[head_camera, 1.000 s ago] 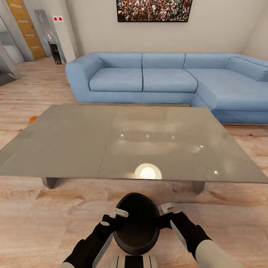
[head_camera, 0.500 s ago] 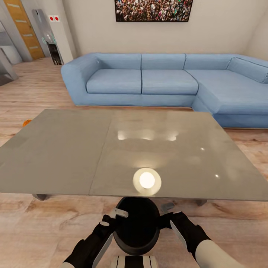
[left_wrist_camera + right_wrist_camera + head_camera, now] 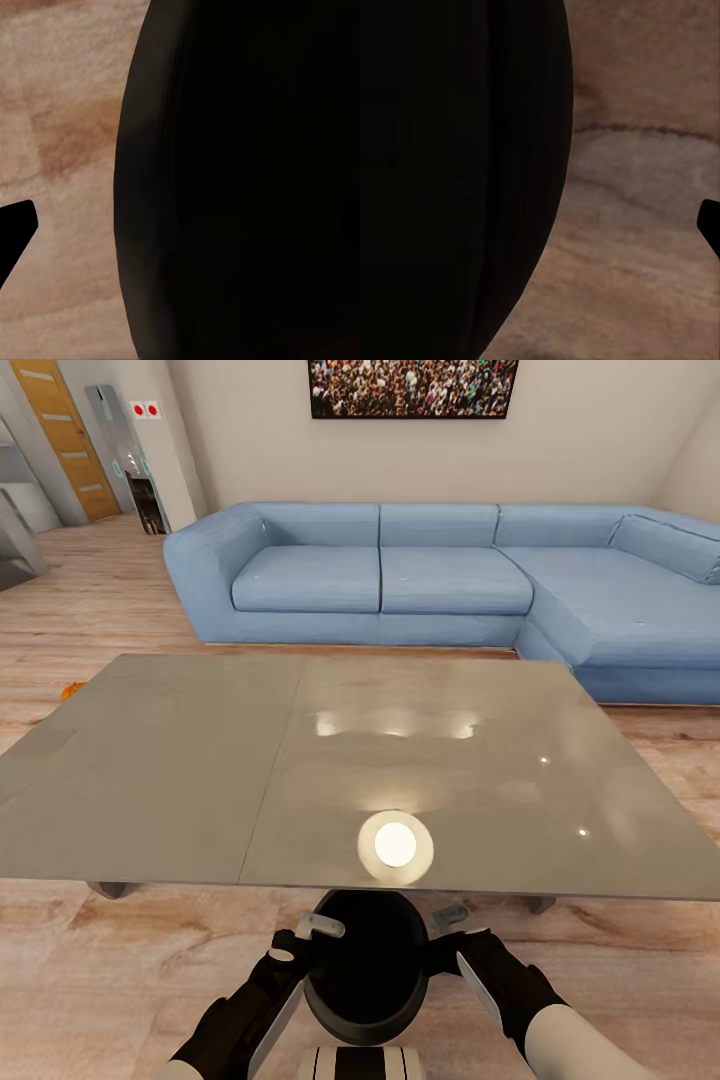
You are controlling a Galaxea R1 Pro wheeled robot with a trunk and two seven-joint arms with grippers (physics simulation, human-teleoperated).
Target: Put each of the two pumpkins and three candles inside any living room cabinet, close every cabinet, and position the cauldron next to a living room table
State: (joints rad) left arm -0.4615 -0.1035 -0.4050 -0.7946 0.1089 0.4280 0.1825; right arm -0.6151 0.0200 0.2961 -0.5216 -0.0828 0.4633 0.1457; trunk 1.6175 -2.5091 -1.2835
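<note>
The black cauldron sits between my two arms, just short of the near edge of the grey metal table; its far rim is tucked under that edge. My left gripper is at its left side and my right gripper at its right, both open. In the left wrist view the cauldron wall stands apart from one finger. The right wrist view shows the same gap between the wall and a finger. A small orange pumpkin lies on the floor past the table's left corner. Candles and cabinet are out of view.
A blue corner sofa runs behind the table and down its right side. Wooden floor lies on both sides of my arms. A doorway and a tall grey unit stand at the far left.
The camera has come closer to the table, so its near edge now overlaps the cauldron's far rim. In the last half second my left finger has shifted slightly off the rim.
</note>
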